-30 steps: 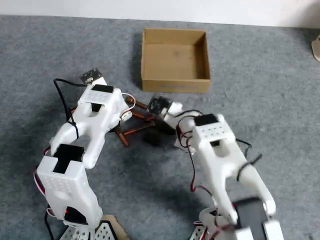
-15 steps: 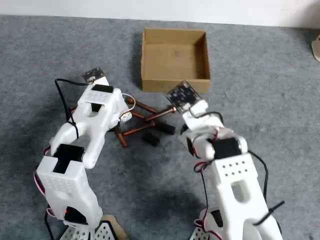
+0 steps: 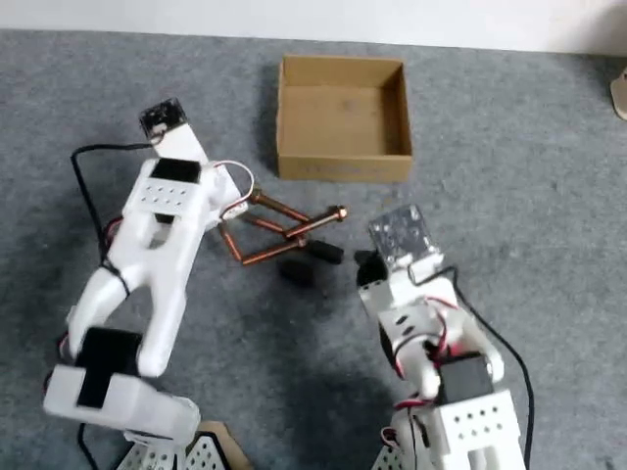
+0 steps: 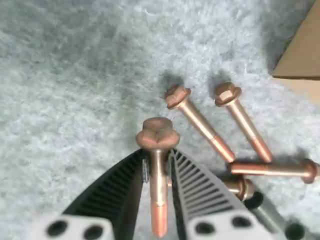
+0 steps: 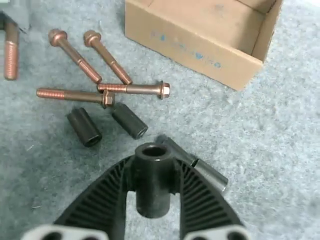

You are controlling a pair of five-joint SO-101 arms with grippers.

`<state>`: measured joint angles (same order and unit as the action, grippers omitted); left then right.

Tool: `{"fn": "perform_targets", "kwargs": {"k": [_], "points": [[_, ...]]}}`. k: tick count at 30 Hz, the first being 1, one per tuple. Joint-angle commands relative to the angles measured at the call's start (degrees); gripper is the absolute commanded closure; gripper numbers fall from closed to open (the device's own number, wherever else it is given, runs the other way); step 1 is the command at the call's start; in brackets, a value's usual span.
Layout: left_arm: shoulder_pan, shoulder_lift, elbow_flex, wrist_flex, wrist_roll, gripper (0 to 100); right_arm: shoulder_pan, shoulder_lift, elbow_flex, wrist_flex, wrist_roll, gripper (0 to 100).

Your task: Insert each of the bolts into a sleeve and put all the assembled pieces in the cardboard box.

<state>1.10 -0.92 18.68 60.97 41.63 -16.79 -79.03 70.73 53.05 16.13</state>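
**Left wrist view.** The left gripper (image 4: 157, 160) is clamped on a bolt (image 4: 157, 137) by the shank. The head stands past the fingertips, and this grip probably keeps the bolt in line for aiming. The loose bolts (image 4: 200, 122) lie just beyond on the carpet (image 4: 75, 75), near a corner of the box (image 4: 302, 55).

**Right wrist view.** The right gripper (image 5: 151, 170) is closed on a sleeve (image 5: 151, 192). Its bore is open and faces away from the wrist, likely so that it can receive the bolt. The loose sleeves (image 5: 84, 126) lie between it and the loose bolts.

**High view.** The arms flank the cluster of parts, and the box stands beyond it, open side up. Bare carpet lies on both sides of the box. By judgement, an assembled piece must be lifted over the box's near wall, and mating the parts low over the cluster could nudge the loose ones.
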Motion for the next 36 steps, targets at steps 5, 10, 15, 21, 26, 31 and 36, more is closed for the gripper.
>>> {"fn": "perform_targets", "kwargs": {"k": [5, 10, 15, 21, 26, 31, 36], "points": [[3.0, -8.7, 6.5, -6.1, -3.3, 100, -3.3, -12.8, 10.5, -3.7, -0.7, 99.3], [4.9, -15.3, 17.6, -19.4, -6.3, 100, -7.3, -21.1, 16.6, -3.5, -0.5, 99.3], [4.9, -23.6, 24.9, -25.9, -7.6, 100, -7.6, -26.6, 19.4, -3.4, -0.4, 99.3], [4.8, -30.1, 29.4, -31.6, -10.6, 100, -7.9, -26.2, 19.6, -3.4, -0.7, 99.3], [5.4, -32.5, 34.0, -38.0, -10.8, 100, -7.9, -26.2, 19.6, -3.4, -0.7, 99.3], [8.5, -36.4, 40.9, -44.4, -11.2, 100, -9.0, -26.2, 19.6, -3.7, -0.8, 99.3], [11.0, -45.1, 47.1, -51.5, -13.2, 100, -11.4, -26.2, 19.6, -3.8, -0.9, 99.3]]}}
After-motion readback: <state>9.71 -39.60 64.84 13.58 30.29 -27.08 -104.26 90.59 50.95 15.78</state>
